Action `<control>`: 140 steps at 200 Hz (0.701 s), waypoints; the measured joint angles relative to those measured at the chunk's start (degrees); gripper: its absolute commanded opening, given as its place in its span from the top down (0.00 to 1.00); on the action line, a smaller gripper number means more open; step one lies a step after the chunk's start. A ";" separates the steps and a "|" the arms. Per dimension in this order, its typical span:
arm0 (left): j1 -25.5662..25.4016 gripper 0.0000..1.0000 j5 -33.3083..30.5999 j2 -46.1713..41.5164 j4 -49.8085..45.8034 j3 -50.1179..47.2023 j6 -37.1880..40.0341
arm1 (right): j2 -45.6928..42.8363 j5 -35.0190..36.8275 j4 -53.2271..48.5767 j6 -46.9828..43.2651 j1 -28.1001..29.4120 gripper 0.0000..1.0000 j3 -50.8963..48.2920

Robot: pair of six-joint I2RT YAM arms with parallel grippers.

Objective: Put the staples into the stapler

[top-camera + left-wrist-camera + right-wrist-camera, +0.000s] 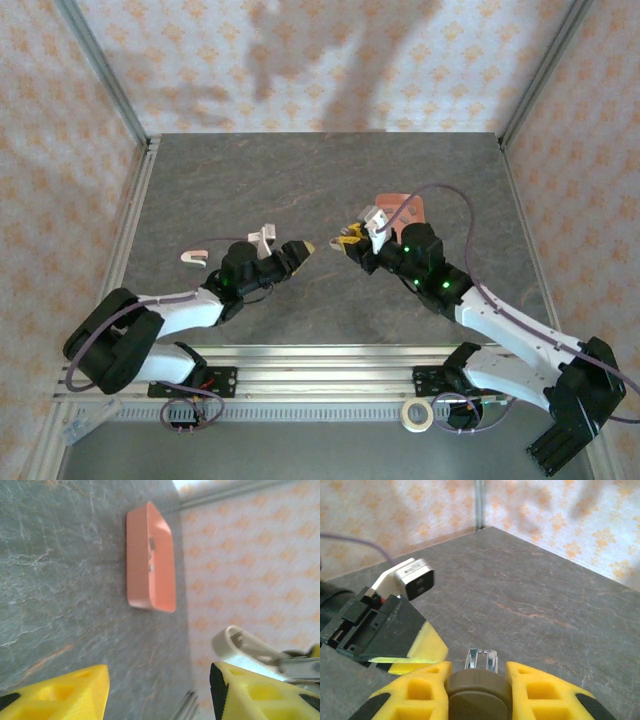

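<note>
My right gripper (479, 672) is shut on the stapler (479, 695), whose silver channel (481, 659) sticks out past the fingers, above the table. In the left wrist view the stapler's pale rounded end (240, 642) hangs at the right. My left gripper (160, 680) faces it a short gap away, fingers well apart. A thin silver strip (187, 707) pokes up between them; it touches neither finger where it shows. From above, the left gripper (303, 248) and right gripper (352, 240) meet tip to tip mid-table. A few small grey staples (151, 542) lie in the tray.
The salmon-pink tray (162, 580) lies on the grey table behind the right arm, also seen from above (405, 205). A small pink-and-white object (194, 257) lies on the table left of the left arm. Patterned walls close the table's sides.
</note>
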 measured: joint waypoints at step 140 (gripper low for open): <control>-4.50 0.38 -11.98 2.73 17.38 -1.07 -23.21 | 8.70 5.40 14.64 6.58 5.88 1.00 -0.52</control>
